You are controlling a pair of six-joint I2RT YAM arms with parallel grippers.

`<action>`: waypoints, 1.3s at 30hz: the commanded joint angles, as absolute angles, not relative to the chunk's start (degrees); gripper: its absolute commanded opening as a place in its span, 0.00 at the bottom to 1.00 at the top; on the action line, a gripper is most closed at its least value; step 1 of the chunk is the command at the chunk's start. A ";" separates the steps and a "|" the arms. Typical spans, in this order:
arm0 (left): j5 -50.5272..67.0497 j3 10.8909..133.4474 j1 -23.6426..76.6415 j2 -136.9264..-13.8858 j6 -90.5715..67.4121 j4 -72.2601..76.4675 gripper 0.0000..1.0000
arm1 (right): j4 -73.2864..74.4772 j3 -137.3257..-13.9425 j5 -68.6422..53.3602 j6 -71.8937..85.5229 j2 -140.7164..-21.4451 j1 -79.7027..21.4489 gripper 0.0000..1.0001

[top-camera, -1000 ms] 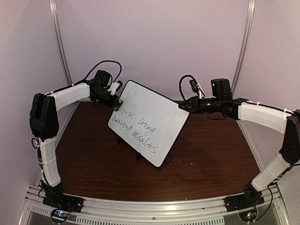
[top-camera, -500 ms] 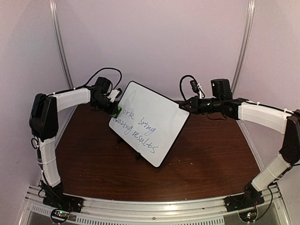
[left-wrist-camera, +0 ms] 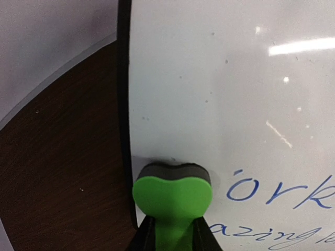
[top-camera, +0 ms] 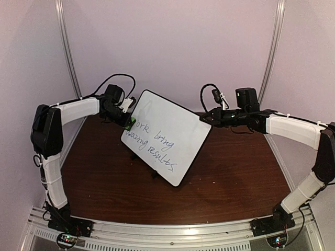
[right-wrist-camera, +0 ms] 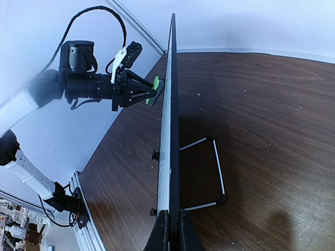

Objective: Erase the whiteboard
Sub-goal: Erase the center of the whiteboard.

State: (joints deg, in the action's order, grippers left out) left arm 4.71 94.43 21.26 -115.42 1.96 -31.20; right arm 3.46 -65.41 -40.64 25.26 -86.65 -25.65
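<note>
The whiteboard (top-camera: 168, 135) stands near the middle of the table (top-camera: 99, 178), tipped back and turned so that one corner points low toward the arm bases. Seen edge-on from the right wrist, it (right-wrist-camera: 170, 125) leans on a wire stand (right-wrist-camera: 215, 172) behind it. Its upper part is blank; blue writing (top-camera: 155, 147) runs across the lower half, and the left wrist view reads "ork" (left-wrist-camera: 285, 192) with another line beneath. A green eraser (left-wrist-camera: 172, 194) presses its dark felt against the board just inside the left frame, beside the "o". The left gripper (top-camera: 127, 118) has its jaws closed narrowly on the eraser's stem. The right gripper (right-wrist-camera: 170, 226) has its jaws pinched tight on the board's right edge.
</note>
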 commanded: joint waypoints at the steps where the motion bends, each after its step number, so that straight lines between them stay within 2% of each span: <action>1: 6.10 96.14 23.19 -113.11 2.93 -27.02 0.09 | -0.44 -67.05 -46.34 19.60 -85.17 -27.22 0.00; 15: 4.45 78.05 24.34 -109.12 -3.03 -25.90 0.08 | -0.44 -67.56 -46.67 19.86 -85.69 -27.31 0.00; 30: 4.16 93.75 25.64 -112.93 1.76 -26.02 0.08 | 0.76 -67.32 -46.25 19.47 -85.26 -27.63 0.00; 39: 0.88 86.26 26.63 -112.01 -0.70 -28.86 0.08 | 0.84 -67.34 -46.27 19.34 -85.54 -27.68 0.00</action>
